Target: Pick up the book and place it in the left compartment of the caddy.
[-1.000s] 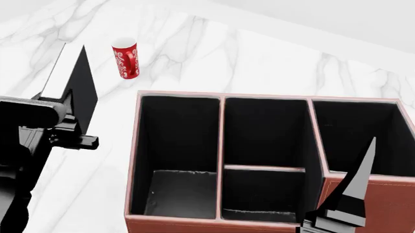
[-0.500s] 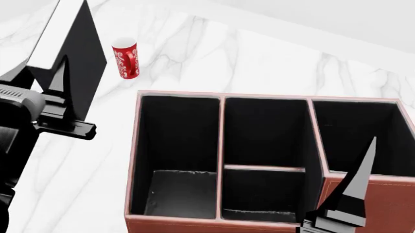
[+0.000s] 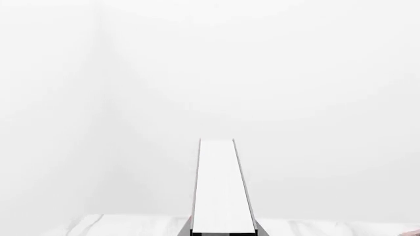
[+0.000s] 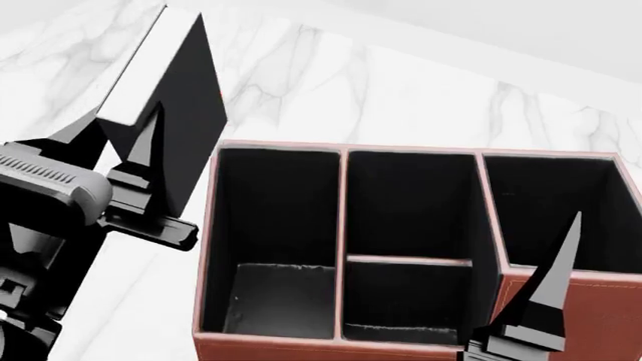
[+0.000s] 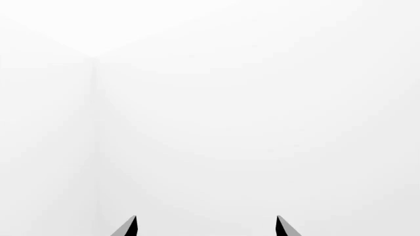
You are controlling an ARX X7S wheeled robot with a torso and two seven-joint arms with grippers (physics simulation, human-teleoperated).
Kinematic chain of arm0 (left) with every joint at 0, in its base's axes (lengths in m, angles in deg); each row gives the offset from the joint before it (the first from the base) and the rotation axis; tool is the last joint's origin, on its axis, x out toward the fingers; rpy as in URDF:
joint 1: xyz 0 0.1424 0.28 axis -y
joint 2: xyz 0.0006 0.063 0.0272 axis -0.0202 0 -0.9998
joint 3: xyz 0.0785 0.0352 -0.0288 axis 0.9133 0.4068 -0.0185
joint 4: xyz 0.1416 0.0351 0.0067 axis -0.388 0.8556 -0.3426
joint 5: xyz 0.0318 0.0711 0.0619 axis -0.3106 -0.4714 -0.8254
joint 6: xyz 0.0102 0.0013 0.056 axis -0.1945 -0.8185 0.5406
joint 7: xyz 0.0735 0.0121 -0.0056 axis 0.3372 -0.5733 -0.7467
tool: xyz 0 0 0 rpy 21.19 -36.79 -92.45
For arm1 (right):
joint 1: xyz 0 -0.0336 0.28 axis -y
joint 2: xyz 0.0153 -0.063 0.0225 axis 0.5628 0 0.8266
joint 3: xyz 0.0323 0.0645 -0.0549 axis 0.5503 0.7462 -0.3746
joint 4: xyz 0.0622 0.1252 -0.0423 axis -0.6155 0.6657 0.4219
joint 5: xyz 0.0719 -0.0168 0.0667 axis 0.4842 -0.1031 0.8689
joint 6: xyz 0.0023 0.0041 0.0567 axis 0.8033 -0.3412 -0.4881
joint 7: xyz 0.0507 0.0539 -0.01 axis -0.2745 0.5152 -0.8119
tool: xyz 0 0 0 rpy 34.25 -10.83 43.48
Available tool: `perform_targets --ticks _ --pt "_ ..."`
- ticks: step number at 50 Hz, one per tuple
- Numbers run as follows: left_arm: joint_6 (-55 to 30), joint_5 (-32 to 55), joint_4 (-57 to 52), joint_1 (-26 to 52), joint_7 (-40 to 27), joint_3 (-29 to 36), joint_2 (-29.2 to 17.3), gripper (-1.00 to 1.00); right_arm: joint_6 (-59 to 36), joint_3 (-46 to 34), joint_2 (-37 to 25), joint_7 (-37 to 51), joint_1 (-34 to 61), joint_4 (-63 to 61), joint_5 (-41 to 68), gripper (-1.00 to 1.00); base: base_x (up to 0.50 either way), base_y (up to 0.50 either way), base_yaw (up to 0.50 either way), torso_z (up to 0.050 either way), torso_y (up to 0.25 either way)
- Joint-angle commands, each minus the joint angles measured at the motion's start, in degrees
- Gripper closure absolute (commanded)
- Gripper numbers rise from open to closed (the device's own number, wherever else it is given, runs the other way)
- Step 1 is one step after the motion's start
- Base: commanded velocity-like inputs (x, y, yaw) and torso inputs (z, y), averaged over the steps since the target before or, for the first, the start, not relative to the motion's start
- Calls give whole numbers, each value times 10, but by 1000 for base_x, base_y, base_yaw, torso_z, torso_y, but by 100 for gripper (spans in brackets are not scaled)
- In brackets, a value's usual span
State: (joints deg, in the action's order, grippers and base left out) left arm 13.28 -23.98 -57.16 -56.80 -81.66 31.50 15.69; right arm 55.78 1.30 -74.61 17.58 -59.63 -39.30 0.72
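Observation:
My left gripper (image 4: 125, 114) is shut on the book (image 4: 186, 90), a black hardcover with white page edges, and holds it upright in the air. The book hangs just off the far left corner of the caddy (image 4: 207, 248), a reddish-brown organiser with black lining. The left compartment (image 4: 281, 297) is the long undivided bay nearest the book, and it holds nothing. In the left wrist view the book's white page edge (image 3: 220, 187) runs straight out from the left gripper (image 3: 223, 228). My right gripper (image 5: 206, 225) is open with nothing between its fingers; one finger (image 4: 552, 289) shows over the caddy's front right corner.
The caddy stands on a white marble tabletop (image 4: 401, 83). Its middle bay is split by a cross divider (image 4: 410, 261), and a third bay (image 4: 557, 203) lies at the right. Both wrist views face a plain white wall.
My left gripper has carried the book to the right, toward the caddy's left side, and nearer the head camera. The book now covers the red mug. The right arm has not moved.

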Motion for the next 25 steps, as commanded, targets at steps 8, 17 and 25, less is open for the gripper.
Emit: perform_targets --ticks 8,17,25 --pt "10 31 -24 1 -8 6 24 100 1 11 5 -12 0 0 -6 -100 0 0 0 0 3" --pt "-3 28 -23 3 -32 21 30 100 3 9 5 -12 0 2 -6 -100 0 0 0 0 1" --pt "37 30 18 -9 -47 29 49 100 2 8 4 -10 1 1 -5 -100 0 0 0 0 1"
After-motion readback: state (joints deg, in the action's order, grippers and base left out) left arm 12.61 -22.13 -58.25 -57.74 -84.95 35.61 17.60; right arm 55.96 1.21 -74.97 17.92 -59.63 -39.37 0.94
